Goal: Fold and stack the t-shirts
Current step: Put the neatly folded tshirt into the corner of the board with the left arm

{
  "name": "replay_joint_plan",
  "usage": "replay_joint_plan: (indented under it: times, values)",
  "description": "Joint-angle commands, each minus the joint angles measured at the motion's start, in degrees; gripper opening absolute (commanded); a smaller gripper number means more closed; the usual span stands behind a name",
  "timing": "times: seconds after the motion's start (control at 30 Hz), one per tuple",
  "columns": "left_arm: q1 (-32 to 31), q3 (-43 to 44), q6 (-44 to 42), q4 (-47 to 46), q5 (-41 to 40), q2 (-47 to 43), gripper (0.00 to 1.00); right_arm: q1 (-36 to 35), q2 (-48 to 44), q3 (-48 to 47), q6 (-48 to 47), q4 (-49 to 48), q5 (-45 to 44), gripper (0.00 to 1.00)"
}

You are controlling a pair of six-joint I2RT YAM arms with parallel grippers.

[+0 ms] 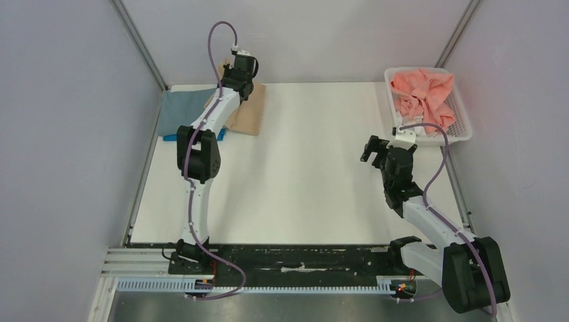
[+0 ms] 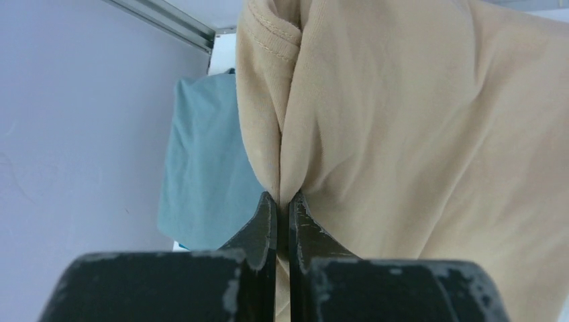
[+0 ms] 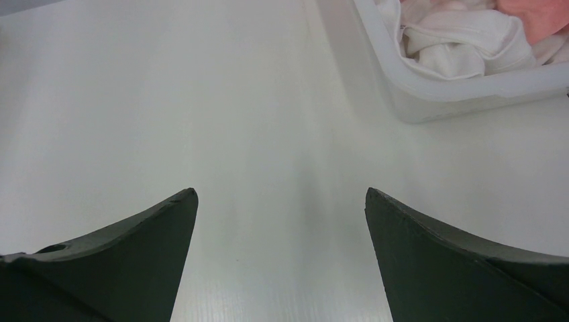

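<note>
The tan t-shirt [image 2: 416,134] is being clamped by the left gripper [image 2: 283,198] beside the grey-blue t-shirt [image 2: 201,168]. The right gripper [image 3: 282,194] is being held open and empty. The coral-pink t-shirt [image 1: 423,90] and white t-shirt [image 3: 456,40] are being left unfolded in the basket [image 1: 463,127].

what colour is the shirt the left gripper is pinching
Tan, a plain beige. The tan shirt clamped in the left gripper shows best in the left wrist view.

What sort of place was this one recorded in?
Likely a robotics lab cell: plain partition walls on aluminium framing, two arms bolted to a rail at a white table, a basket of t-shirts staged for folding.
</note>
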State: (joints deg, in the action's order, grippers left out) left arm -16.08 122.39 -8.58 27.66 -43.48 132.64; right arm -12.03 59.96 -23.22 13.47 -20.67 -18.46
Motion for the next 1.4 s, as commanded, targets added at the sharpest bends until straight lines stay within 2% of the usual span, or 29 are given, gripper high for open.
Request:
replay_joint_plan:
  times: [0.0,0.33,0.7,0.9,1.13,1.37]
  values:
    - [1.0,2.6,-6.1,-3.4,-2.2,-3.8,0.02,0.0,0.6,-2.5,0.2,-0.8,-2.3,0.98]
    - [1.5,5.0,-13.1,-4.1,-3.8,-8.7,0.02,0.0,1.6,-3.7,1.0,1.5,-3.4,0.98]
    - [1.7,8.4,-15.0,-4.2,-5.2,-10.5,0.02,0.0,1.4,-3.7,1.1,1.8,-3.3,0.98]
    - [1.9,9.5,-13.9,-3.7,-4.2,-11.4,0.02,0.0,1.9,-3.8,1.4,2.0,-3.4,0.98]
    - [3.8,11.6,-10.6,-4.1,-7.5,-10.2,0.02,0.0,2.0,-3.8,1.6,1.9,-3.3,0.98]
    - [5.9,8.4,-9.6,-3.9,-1.7,-11.4,0.02,0.0,3.0,-4.2,1.8,2.1,-3.0,0.98]
